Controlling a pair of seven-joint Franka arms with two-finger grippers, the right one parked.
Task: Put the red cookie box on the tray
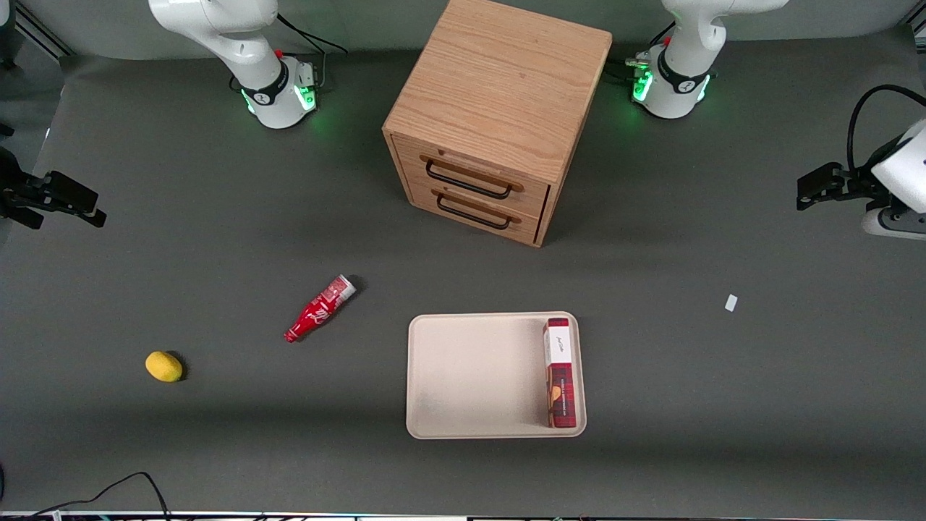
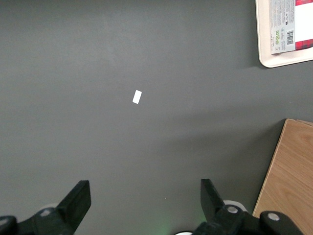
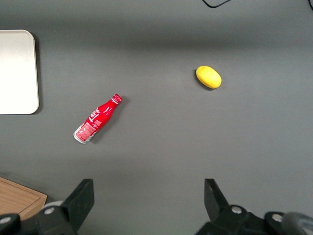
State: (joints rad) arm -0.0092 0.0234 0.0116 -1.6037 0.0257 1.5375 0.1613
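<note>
The red cookie box [image 1: 561, 373] lies flat inside the cream tray [image 1: 470, 376], along the tray's edge toward the working arm's end, its white end panel pointing to the cabinet. The left wrist view catches the box's end [image 2: 288, 24] and a tray corner [image 2: 286, 59]. My left gripper [image 1: 804, 194] hovers at the working arm's end of the table, well away from the tray. It is open [image 2: 145, 198], with only bare mat between its fingers. Part of the tray [image 3: 17, 73] also shows in the right wrist view.
A wooden drawer cabinet [image 1: 499, 123] stands farther from the front camera than the tray, its corner [image 2: 288, 176] close to my gripper. A small white scrap [image 1: 731, 302] lies on the mat. A red bottle [image 1: 319, 309] and a yellow lemon [image 1: 164, 366] lie toward the parked arm's end.
</note>
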